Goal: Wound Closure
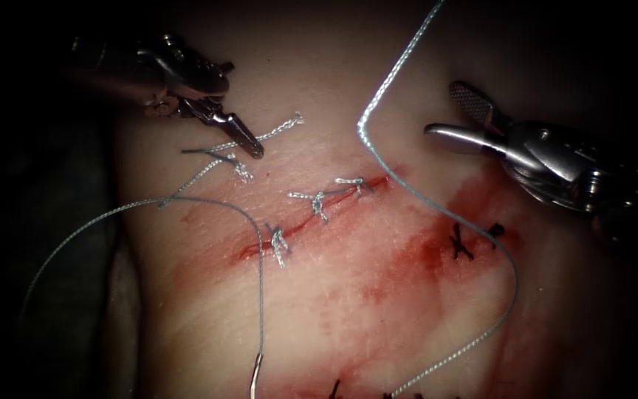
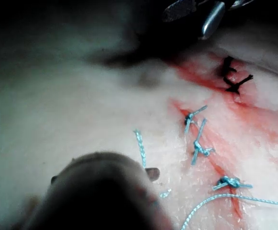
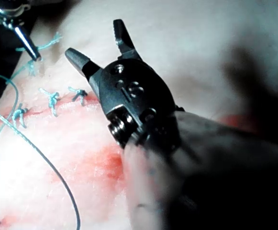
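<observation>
Gaping wide, right tool (image 1: 448,111) seen empty above tissue (image 1: 378,310); left tool (image 1: 252,146) closed on thread (image 1: 260,295) end; needle (image 1: 256,377) lying free, unheld.

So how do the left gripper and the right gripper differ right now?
The left gripper is shut on the thread at the cut's upper left end; the right gripper is open and holds nothing. The left one points down toward the tissue; the right one points left, right of the cut. The needle lies free on the tissue, in neither.
</observation>
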Tool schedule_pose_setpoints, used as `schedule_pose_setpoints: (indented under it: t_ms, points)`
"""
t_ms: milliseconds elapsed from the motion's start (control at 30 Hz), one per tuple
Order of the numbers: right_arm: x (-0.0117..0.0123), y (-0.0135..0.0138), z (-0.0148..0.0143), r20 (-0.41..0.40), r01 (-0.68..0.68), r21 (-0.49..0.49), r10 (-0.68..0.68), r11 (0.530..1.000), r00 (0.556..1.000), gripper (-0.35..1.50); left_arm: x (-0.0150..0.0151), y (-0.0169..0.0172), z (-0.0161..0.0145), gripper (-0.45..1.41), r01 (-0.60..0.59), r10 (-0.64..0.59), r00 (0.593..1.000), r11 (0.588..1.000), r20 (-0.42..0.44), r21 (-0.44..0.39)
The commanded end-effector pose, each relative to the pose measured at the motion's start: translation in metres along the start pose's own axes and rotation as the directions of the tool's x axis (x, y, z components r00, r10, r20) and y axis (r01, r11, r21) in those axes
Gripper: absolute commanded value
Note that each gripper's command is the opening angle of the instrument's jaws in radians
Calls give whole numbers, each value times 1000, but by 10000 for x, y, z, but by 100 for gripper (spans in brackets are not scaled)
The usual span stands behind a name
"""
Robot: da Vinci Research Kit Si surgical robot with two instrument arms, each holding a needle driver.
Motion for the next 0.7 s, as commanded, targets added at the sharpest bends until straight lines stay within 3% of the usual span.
schedule_pose_setpoints:
  t_ms: [33, 67, 100, 267, 500, 700]
  points:
    - [-1, -13, 17, 1, 17, 58, -17, 998, 1000, 39, 4, 2, 10, 137, -1, 1, 1000, 1000, 2, -3]
    - [0, -16, 21, 3, 17, 89, -18, 996, 1000, -5, 5, 2, 12, 137, 1, -1, 1000, 1000, 4, -6]
    - [1, -21, 28, 7, 17, 131, -18, 991, 1000, -35, 5, 3, 13, 137, 3, -2, 1000, 1000, 5, -7]
    - [-2, -36, 73, 11, 24, 200, -27, 980, 1000, -35, 6, 3, 25, 135, 7, -7, 1000, 1000, 11, -17]
    - [-57, -44, 132, 99, 57, 122, -70, 991, 993, -35, 5, 7, 30, 135, 9, -8, 1000, 999, 15, -35]
    - [-81, -50, 158, 120, 65, 121, -80, 990, 990, -35, 1, 8, 38, 135, 5, -4, 1000, 999, 20, -46]
